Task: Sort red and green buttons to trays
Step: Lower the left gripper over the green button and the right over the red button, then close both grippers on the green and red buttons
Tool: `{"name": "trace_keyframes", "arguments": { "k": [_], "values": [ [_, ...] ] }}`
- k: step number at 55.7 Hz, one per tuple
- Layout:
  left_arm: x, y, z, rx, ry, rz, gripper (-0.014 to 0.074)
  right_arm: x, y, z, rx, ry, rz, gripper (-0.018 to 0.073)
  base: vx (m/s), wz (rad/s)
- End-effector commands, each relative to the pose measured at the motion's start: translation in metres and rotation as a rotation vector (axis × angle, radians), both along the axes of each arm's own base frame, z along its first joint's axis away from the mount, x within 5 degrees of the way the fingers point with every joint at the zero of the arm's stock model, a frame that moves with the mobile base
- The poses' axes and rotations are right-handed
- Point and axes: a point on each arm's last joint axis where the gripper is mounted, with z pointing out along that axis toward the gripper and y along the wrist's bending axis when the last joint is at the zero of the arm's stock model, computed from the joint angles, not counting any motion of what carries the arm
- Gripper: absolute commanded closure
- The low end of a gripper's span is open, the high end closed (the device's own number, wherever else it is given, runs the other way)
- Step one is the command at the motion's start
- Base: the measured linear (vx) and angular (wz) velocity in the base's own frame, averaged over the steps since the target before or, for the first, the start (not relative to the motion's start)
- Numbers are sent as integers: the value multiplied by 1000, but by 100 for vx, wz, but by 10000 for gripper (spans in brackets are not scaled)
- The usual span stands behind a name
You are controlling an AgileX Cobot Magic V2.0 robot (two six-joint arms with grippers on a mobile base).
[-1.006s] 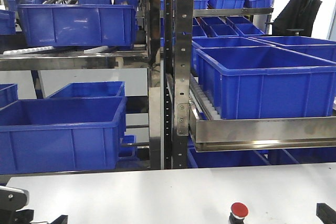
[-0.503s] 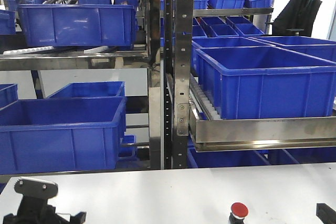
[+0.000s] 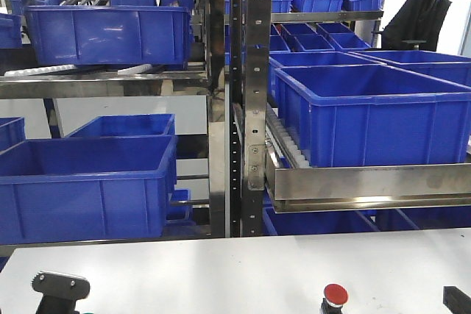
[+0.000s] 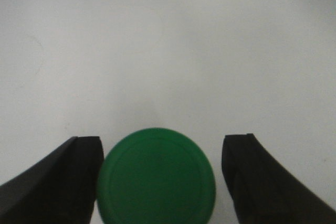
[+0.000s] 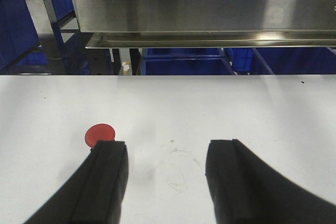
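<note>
The pick-up of the green button [image 4: 156, 177] looks to be the step in hand. The left gripper [image 4: 163, 139] stands open astride its smooth round cap on the white desk [image 4: 157, 51]. Next it should close squarely and lift (no tray is in view). The right gripper [image 5: 165, 148] hangs open and empty, with the red button [image 5: 100, 134] just beyond one finger.
</note>
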Motion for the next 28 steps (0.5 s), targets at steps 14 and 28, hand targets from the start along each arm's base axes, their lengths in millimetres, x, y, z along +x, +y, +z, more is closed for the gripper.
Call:
{"name": "trace_keyframes", "arguments": {
  "k": [14,28],
  "values": [
    [11,-4,23,-43,-163,12,256,22,5,2,-6,-59,29,139,0,0],
    [13,-4,26,-48,-195,14,575,55,37,-26,-66,-95,222,139,0,0]
  ]
}}
